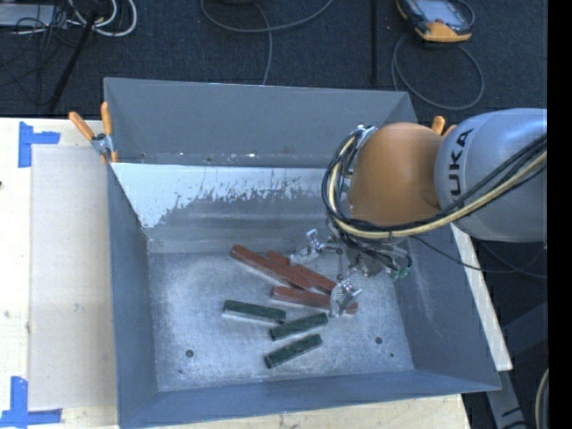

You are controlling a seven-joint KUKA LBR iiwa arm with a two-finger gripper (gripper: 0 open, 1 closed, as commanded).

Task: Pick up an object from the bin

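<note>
Grey metal bin (134,266) with claw (341,286) lowered at a cluster of red-brown bars (284,268).
Arm reaching in from the right, with orange wrist cover (393,172) and looped cables (335,186) above the bin's right half. Claw down at the right end of the red-brown bars, touching or just above the nearest one; cannot tell whether set wide, narrow or closed on a bar. Red-brown bars flat, about 3 in number, overlapping and slanting down toward the right across the middle of the bin floor. 3 dark green bars nearer the front wall: left green bar (254,311) just below the red-brown cluster, middle green bar (298,326) near the claw, front green bar (292,350) tilted and apart from the claw.
</note>
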